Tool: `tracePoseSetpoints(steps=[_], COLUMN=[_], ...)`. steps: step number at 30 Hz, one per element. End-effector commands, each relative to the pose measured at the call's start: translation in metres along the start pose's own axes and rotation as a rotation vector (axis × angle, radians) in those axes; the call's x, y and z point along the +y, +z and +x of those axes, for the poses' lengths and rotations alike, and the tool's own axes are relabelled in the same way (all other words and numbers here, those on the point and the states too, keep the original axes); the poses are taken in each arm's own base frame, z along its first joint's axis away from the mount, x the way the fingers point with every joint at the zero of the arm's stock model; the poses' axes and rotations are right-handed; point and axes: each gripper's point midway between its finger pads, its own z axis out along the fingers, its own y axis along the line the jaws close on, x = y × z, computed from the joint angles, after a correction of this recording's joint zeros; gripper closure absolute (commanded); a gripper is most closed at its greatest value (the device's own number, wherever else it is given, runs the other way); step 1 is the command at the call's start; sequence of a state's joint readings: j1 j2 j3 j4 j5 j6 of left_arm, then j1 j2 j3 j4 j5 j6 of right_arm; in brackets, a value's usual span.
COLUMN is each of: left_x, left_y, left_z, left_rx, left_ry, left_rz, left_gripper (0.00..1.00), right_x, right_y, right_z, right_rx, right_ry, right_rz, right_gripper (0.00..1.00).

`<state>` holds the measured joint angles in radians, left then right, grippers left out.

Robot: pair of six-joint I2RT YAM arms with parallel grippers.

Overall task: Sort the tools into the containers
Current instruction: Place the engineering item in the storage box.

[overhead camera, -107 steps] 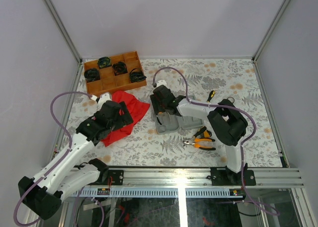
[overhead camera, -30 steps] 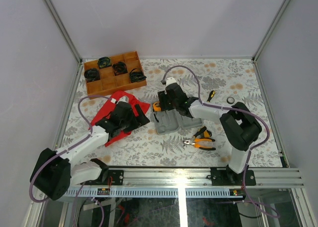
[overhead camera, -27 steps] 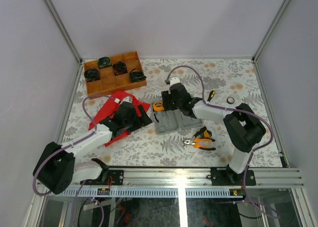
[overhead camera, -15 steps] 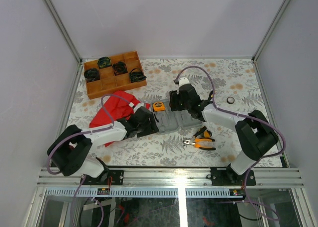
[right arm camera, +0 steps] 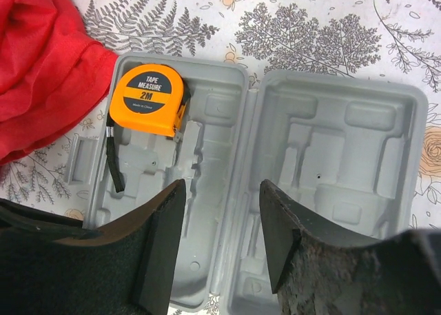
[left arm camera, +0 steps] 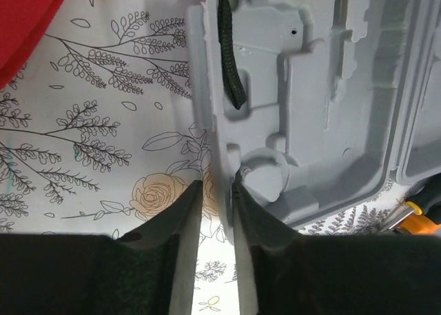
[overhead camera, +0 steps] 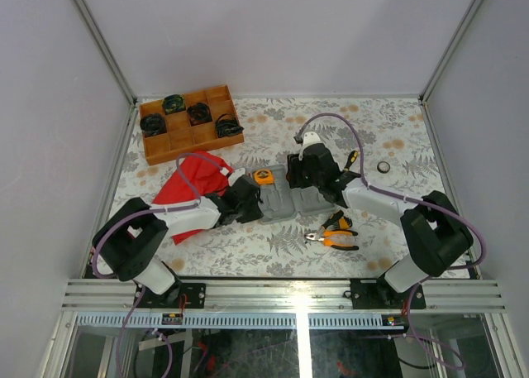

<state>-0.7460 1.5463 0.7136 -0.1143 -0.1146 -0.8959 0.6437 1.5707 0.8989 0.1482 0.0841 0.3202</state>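
From above, the grey case [right arm camera: 324, 163] lies open flat on the tabletop [overhead camera: 388, 246], both halves up, so its moulded recesses can take tools from overhead. The tape measure [right arm camera: 148, 98] is already seated in the recess at the case's 10 o'clock corner, label up, with its black strap trailing down toward 6 o'clock inside the tray half.

My left tool [left arm camera: 216, 184] stands astride the case's rim on the 8 to 9 o'clock side, one finger outside on the tabletop and one inside the tray. I judge that this is to pin the light plastic case so it cannot slide or flip while things are pressed in. The jaws are narrow, but a sliver of floral tabletop shows beside the outer finger, so I cannot tell whether the rim is firmly clamped.

My right tool [right arm camera: 222, 191] hangs over the hinge line with its fingers apart and nothing between them, free to fetch the next piece.

The pliers [overhead camera: 335, 233] lie on the tabletop at the case's 4 to 5 o'clock, and a screwdriver [overhead camera: 351, 158] lies at 2 o'clock. Both are within the right arm's reach and not yet sorted. The red cloth [overhead camera: 194, 179] sits right beside the case at 9 o'clock, and the wooden tray [overhead camera: 183, 138] at 10 o'clock, well apart from the case.
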Motion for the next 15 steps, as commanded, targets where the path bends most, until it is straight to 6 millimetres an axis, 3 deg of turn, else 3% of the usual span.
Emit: tracePoseSetpoints(steps=[1, 7, 11, 15], left_x=[0.006, 0.019, 0.029, 0.035], left_y=[0.004, -0.001, -0.006, -0.011], left_z=[0.002, 0.021, 0.032, 0.039], left_rx=[-0.010, 0.019, 0.037, 0.042], left_ry=[0.041, 0.115, 0.160, 0.189], left_rz=[-0.034, -0.046, -0.046, -0.038], left_gripper=[0.83, 0.95, 0.97, 0.97], right_x=[0.006, 0.009, 0.018, 0.020], right_y=[-0.015, -0.029, -0.040, -0.039], right_z=[-0.026, -0.024, -0.029, -0.026], right_rx=[-0.079, -0.123, -0.209, -0.187], right_ry=[-0.002, -0.004, -0.023, -0.064], right_rz=[-0.031, -0.076, -0.146, -0.165], right_gripper=[0.46, 0.43, 0.31, 0.30])
